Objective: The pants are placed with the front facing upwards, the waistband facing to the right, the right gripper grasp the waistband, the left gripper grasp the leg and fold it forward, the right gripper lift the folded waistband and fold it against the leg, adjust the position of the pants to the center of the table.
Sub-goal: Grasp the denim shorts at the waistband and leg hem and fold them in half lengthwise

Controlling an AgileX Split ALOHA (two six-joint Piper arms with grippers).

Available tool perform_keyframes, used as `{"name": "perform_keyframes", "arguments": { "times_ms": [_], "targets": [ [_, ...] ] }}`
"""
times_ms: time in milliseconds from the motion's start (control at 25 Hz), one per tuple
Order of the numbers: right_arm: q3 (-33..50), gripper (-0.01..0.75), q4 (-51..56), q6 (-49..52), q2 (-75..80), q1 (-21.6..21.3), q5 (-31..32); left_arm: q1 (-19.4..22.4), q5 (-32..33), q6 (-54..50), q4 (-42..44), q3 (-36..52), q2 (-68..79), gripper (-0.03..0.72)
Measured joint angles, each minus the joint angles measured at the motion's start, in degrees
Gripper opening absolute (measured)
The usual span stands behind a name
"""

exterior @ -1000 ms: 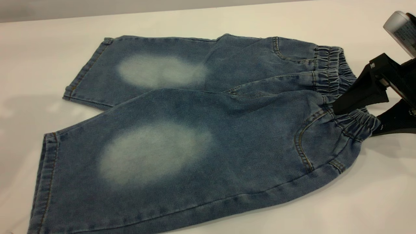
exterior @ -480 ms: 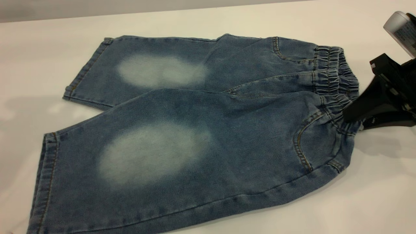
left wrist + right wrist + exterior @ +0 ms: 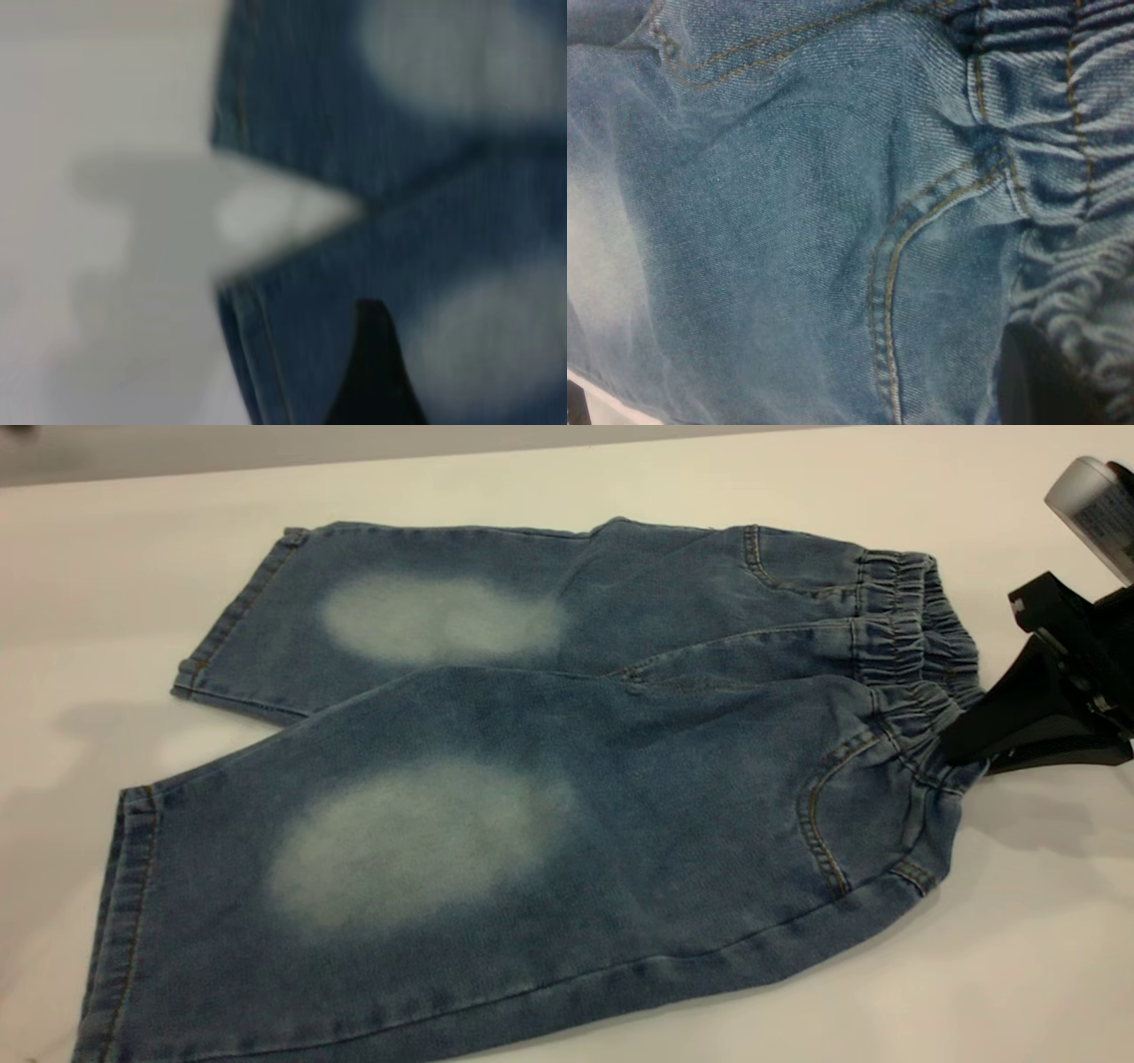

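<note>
Here we see one pair of pants (image 3: 532,779) lying flat on the white counter (image 3: 567,478), front up, with both legs spread toward the left side of the exterior view and the waistband (image 3: 912,655) at the right. The right gripper (image 3: 961,748) sits at the near corner of the waistband, its jaws closed on the bunched elastic, so we judge the first grasp as made. The left gripper (image 3: 372,372) hangs over the leg hems at the far end; one dark jaw shows in its wrist view, and we cannot tell whether it is open or closed. We judge most of the task as left: the leg grasp, the forward fold, the fold of the waistband against the leg, and the centring. We count one garment, two legs, two pale knee patches and two grippers.
</note>
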Motion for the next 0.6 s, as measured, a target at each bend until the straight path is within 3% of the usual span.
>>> {"name": "perform_keyframes", "arguments": {
  "times_ms": [200, 600],
  "targets": [
    [0.0, 0.035, -0.2, 0.1, 0.0, 0.0, 0.1, -4.7, 8.0, -0.8, 3.2, 0.0, 6.4, 0.461],
    [0.0, 0.035, -0.4, 0.0, 0.0, 0.0, 0.1, -15.5, 13.2, -4.1, 10.4, 0.2, 14.4, 0.461]
  ]
}}
